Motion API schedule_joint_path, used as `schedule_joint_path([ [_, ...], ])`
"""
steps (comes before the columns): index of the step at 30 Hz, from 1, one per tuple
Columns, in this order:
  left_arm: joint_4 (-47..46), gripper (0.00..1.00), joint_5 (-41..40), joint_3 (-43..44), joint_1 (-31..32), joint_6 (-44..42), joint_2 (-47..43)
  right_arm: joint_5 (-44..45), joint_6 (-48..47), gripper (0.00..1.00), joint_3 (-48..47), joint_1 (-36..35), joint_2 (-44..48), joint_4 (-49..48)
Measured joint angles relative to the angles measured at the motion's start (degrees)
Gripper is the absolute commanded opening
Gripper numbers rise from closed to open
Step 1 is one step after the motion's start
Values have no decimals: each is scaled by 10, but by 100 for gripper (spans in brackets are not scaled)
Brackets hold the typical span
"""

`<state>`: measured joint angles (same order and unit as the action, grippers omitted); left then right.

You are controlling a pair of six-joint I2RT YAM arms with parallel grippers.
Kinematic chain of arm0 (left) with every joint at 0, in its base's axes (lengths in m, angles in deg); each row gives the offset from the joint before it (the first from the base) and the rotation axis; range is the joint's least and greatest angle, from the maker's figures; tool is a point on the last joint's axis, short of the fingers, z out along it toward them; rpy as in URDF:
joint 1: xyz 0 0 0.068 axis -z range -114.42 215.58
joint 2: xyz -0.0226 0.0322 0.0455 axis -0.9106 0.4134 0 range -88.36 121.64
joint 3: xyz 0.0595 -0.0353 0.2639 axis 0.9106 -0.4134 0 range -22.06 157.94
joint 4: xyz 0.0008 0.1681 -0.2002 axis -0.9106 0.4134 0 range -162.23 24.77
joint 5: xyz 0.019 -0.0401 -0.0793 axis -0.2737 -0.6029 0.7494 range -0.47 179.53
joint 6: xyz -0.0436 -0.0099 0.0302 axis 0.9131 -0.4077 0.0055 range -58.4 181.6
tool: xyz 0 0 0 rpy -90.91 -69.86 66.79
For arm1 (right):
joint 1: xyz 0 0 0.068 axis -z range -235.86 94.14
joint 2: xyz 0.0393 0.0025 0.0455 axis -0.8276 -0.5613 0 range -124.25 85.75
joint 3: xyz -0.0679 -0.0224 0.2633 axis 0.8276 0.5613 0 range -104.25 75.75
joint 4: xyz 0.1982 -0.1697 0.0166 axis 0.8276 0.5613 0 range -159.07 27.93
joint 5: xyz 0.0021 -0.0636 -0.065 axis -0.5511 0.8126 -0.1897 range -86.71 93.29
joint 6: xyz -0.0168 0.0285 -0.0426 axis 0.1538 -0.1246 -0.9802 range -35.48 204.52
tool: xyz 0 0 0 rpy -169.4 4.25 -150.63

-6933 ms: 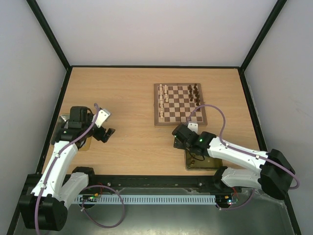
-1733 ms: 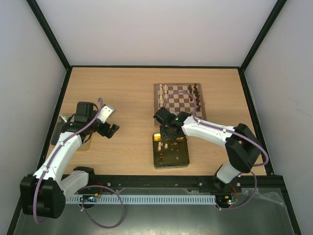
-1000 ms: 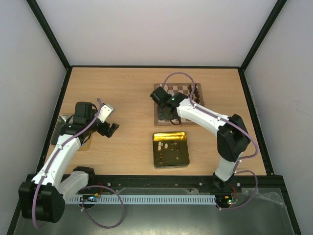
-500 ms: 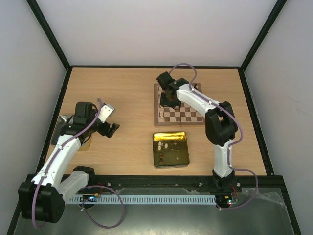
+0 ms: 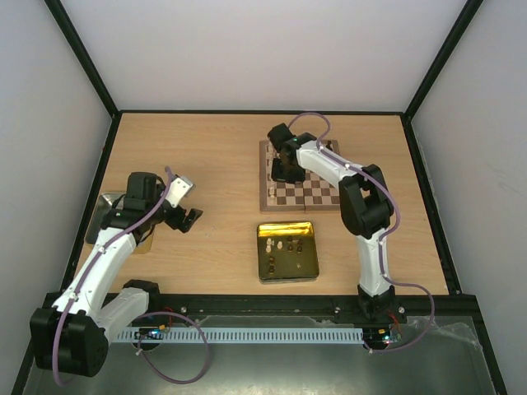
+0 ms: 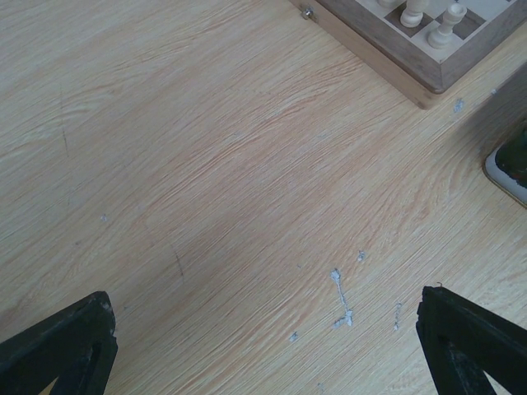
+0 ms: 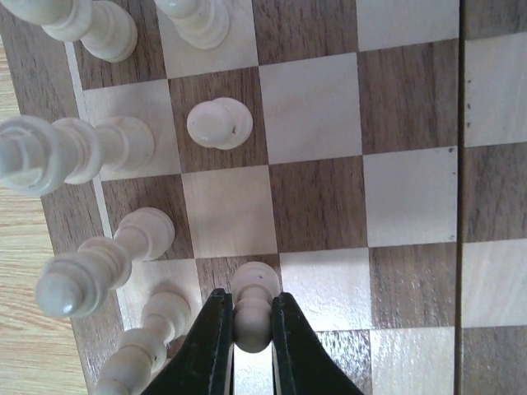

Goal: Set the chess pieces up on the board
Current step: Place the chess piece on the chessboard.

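Note:
The board (image 5: 317, 195) lies at the table's back middle. My right gripper (image 5: 285, 162) reaches over its left side and is shut on a cream pawn (image 7: 254, 319), which it holds by the head just above a dark square. Several cream chess pieces (image 7: 82, 152) stand in the column beside it, and a lone cream pawn (image 7: 218, 123) stands two squares ahead. More cream and dark pieces (image 5: 286, 246) lie in the gold tin (image 5: 262, 257). My left gripper (image 5: 188, 219) hangs open over bare table, its fingers (image 6: 58, 346) wide apart.
The gold tin sits in front of the board, near the table's front edge. A grey metal tray (image 5: 100, 204) lies at the far left under the left arm. In the left wrist view, the board's corner (image 6: 428, 78) and the tin's edge (image 6: 506, 169) show at the right.
My right arm swung from the gold tin up to the board's far left side, carrying the cream pawn. The left arm barely moved.

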<state>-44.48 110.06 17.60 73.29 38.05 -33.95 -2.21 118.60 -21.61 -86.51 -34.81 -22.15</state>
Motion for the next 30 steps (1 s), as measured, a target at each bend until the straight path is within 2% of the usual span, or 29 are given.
schedule_joint_path([
  [17,0,99,0,-2,6,0,0,2,-2,9,-59,3,-41,-5],
  [30,0,99,0,-2,12,0,0,15,-3,12,-63,3,-49,-5],
])
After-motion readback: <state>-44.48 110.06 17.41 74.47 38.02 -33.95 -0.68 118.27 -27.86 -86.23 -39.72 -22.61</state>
